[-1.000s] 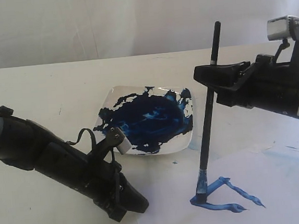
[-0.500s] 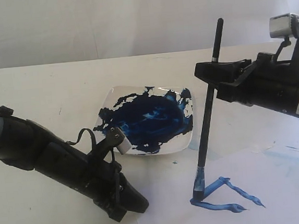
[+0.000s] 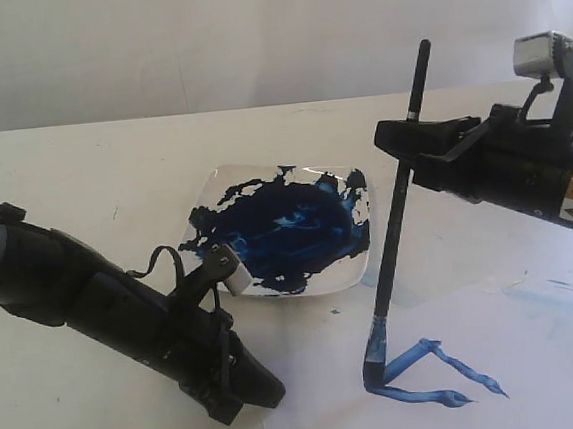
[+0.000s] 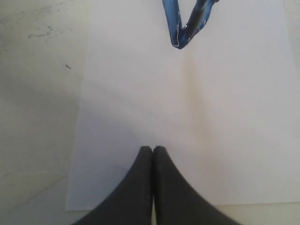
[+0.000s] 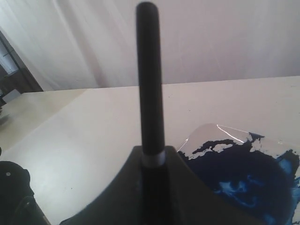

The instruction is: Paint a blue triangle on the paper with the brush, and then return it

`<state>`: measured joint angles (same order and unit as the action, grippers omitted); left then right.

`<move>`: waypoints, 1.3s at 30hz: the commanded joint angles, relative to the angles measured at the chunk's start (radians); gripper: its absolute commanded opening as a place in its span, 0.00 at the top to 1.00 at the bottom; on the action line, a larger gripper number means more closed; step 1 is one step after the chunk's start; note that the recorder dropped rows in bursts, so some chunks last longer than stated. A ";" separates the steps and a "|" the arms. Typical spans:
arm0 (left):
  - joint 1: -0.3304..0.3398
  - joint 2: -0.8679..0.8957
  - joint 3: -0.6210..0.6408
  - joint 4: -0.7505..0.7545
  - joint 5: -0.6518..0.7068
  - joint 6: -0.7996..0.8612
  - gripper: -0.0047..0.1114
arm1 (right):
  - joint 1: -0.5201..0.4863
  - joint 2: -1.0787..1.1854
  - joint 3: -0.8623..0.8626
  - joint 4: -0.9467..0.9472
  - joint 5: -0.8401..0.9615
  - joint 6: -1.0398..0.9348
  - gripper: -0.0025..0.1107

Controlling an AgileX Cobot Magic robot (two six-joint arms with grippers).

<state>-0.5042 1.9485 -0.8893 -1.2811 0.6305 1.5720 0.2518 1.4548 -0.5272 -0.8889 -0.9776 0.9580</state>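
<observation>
- The table [image 3: 84,192] is the biggest thing here. There's loads of bare top out past the left gripper's arm and behind the plate, so room isn't a problem on that side.
- The paper [image 4: 187,117] lies under both tools. The left gripper [image 4: 153,150] sits just inside the sheet's edge, jaws pressed together on nothing. It looks to me like it's pinning the sheet, though I can't tell if it actually touches.
- The plate [image 3: 206,206], with its big ragged paint blotch [image 3: 288,234], sits between the two grippers, just beside the brush shaft and off the paper. Its rim is the closest thing to bump on a swing back.
- The right gripper [image 3: 407,136] is clamped on the brush [image 3: 394,235] high on the handle, well above the sheet. The handle's end pokes up past the jaws.
- The brush leans a bit, bristles down on the paper at the triangle corner nearest the left gripper.
- The blue triangle [image 3: 413,394] starts right under the brush tip and runs away from it toward the right arm's side. Three strokes are down. The corner farthest from the tip looks like it doesn't quite join, but it's hard to say.
- My read: the painting is basically done, or one touch-up short. What's left is lifting off and putting the brush back. I don't see any holder, so where it goes is a guess. Wet strokes sit right below the tip, so straight up first seems safest.
</observation>
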 commanded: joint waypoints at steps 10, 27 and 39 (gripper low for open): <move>-0.006 -0.001 0.003 0.003 0.017 -0.003 0.96 | -0.002 0.027 -0.006 0.006 0.008 -0.060 0.98; -0.006 -0.001 0.003 0.003 0.017 -0.003 0.96 | -0.002 -0.014 -0.006 -0.020 0.059 -0.035 0.98; -0.006 -0.001 0.003 0.003 0.017 -0.003 0.96 | -0.002 -0.040 -0.006 -0.064 0.116 -0.005 0.98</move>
<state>-0.5042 1.9485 -0.8893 -1.2811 0.6305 1.5720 0.2518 1.4287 -0.5272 -0.9441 -0.8839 0.9472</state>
